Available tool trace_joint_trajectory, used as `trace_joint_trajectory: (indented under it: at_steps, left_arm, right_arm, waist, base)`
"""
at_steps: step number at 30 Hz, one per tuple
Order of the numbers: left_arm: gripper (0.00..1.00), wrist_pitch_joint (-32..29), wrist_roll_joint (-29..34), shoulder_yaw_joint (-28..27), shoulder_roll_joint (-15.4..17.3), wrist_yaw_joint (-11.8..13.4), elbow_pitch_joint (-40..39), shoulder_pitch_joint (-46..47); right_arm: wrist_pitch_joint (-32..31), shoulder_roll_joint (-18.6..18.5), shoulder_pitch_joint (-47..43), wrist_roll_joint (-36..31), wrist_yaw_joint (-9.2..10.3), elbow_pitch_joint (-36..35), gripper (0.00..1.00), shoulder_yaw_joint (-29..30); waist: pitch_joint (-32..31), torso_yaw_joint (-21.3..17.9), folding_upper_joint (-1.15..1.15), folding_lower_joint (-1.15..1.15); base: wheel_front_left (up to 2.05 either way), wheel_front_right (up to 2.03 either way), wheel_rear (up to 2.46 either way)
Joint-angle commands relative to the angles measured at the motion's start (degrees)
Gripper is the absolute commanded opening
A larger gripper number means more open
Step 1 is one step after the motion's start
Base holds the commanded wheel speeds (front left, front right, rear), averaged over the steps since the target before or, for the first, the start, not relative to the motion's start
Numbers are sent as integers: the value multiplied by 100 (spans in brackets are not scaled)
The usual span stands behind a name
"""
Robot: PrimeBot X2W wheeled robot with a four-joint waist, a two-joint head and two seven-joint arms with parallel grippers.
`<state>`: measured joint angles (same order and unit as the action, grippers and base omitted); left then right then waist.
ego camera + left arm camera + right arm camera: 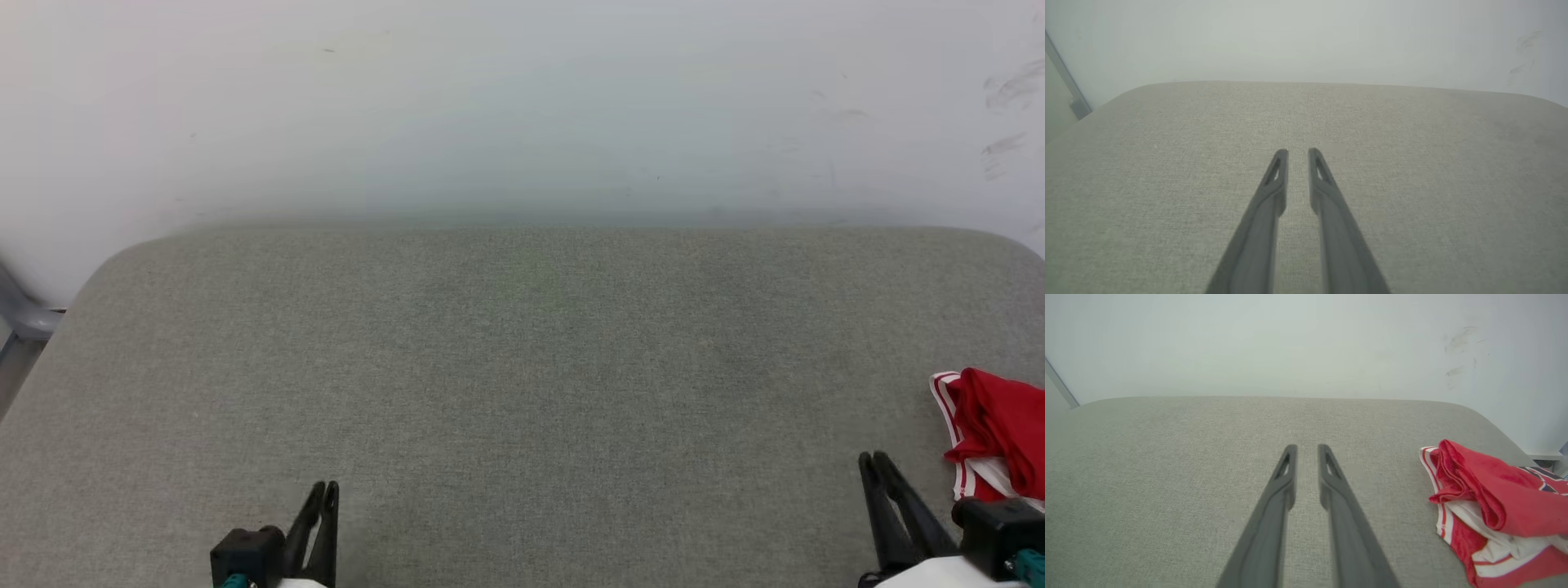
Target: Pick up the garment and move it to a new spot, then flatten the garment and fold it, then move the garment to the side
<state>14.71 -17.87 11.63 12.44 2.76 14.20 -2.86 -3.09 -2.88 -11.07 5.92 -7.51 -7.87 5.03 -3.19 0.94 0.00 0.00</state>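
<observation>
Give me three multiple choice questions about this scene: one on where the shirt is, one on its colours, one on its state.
1. Where on the grey cushion does the garment lie?
A) the robot's far right
B) the centre
C) the far left

2. What are its main colours?
A) blue and yellow
B) red and white
C) green and black

3. What state is it in?
A) neatly folded
B) spread flat
C) a crumpled heap

Answers:
1 A: it sits at the head view's right edge, beside the right hand.
2 B: red fabric with white striped trim.
3 C: bunched folds, with nothing gripping it.
</observation>
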Motion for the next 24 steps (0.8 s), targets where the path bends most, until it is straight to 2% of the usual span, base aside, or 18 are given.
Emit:
trace_joint_trajectory:
  at_steps: [1,24]
  left_arm:
    - [0,-15,-44,-17,-5,-7,5,12]
    - [0,-632,-2199,-549,-281,-305,-8,295]
  right_arm:
    - [3,0,9,50,0,11,0,-7]
    - [-58,-43,525,2603,1,636,0,-11]
  waist:
    - [1,0,0,0]
    - [63,-18,0,0]
  base:
    - [0,0,0]
    - [0,0,0]
